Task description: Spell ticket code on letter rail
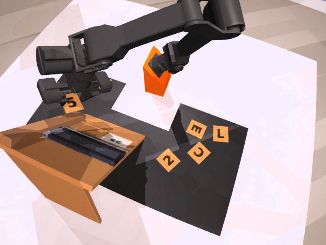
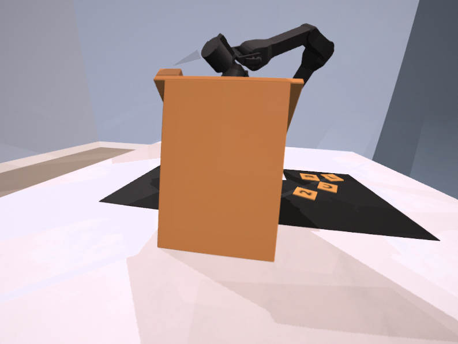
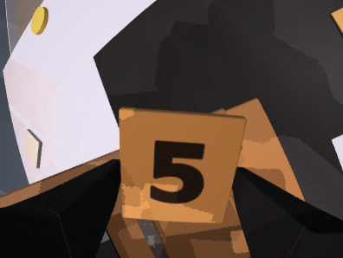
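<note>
My gripper is shut on the 5 tile, with a finger at each side edge. The tile is just beyond the raised end of the board in the top view, its 5 upright in the wrist view. The dark rail on the board holds no visible tile. The ticket beside it reads 25, upside down in this view. The 2 tile lies on the mat. In the exterior view the board hides gripper and rail.
The C tile, E tile and L tile lie on the dark mat. The arm's orange base stands behind. The wrist view also shows a yellow disc and a cream block.
</note>
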`<action>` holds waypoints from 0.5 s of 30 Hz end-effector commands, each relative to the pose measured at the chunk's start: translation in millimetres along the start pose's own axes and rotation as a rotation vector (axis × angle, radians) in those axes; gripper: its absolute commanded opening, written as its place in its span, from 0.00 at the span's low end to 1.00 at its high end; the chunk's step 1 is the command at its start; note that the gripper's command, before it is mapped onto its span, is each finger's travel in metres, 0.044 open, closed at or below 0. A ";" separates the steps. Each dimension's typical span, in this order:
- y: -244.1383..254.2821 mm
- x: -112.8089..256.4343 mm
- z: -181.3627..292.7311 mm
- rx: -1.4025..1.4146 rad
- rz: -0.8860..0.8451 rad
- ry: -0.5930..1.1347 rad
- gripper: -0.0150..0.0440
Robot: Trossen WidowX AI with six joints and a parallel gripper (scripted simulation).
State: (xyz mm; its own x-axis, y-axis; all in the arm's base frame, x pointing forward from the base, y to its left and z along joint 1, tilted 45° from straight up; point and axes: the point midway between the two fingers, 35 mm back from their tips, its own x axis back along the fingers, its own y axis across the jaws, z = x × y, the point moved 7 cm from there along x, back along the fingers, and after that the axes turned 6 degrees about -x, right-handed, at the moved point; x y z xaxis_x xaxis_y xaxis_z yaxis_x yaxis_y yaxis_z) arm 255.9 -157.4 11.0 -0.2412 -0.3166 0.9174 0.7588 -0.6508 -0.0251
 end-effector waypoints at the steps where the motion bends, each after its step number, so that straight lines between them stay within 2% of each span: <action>1: -2.4 8.3 13.9 0.121 -0.035 0.015 0.25; 15: -12.8 40.6 69.0 0.561 -0.188 0.083 0.25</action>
State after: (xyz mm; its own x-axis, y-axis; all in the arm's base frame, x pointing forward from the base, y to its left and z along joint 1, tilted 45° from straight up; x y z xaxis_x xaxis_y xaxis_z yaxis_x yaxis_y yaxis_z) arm 277.0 -125.4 66.7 -0.4050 -0.2882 0.8677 0.8926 -0.3302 0.3070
